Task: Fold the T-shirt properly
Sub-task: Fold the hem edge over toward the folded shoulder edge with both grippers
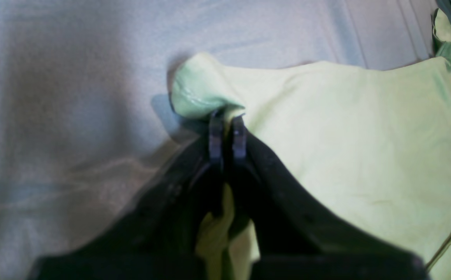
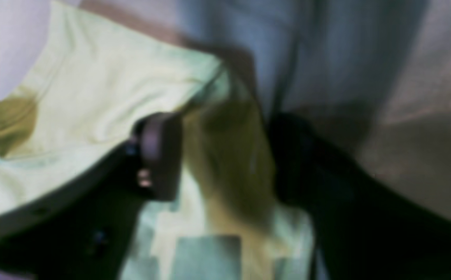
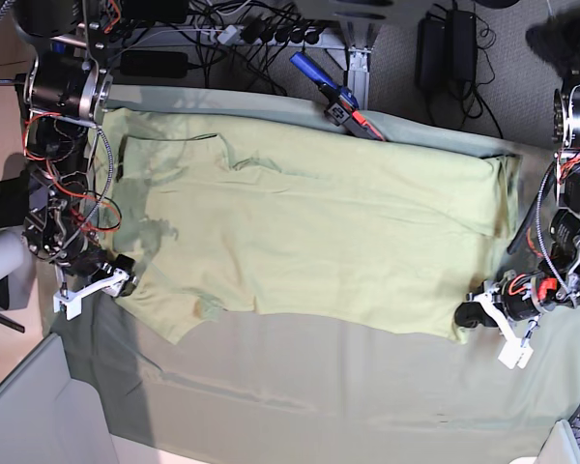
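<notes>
The pale lime T-shirt (image 3: 309, 242) lies spread flat across the table, collar end toward the base view's left. At the shirt's near right corner, my left gripper (image 3: 469, 314) is shut on the fabric. The left wrist view shows its tips (image 1: 227, 116) pinching a raised fold of the T-shirt (image 1: 346, 136). My right gripper (image 3: 124, 274) sits at the shirt's near left edge by the sleeve. In the blurred right wrist view its jaws (image 2: 225, 155) stand apart, with T-shirt (image 2: 93, 89) fabric lying between the two fingers.
A grey-green table cloth (image 3: 300, 387) covers the table under the shirt, wrinkled along the near side. A blue and red tool (image 3: 338, 95) lies at the table's far edge. Cables and power bricks (image 3: 435, 48) lie on the floor behind.
</notes>
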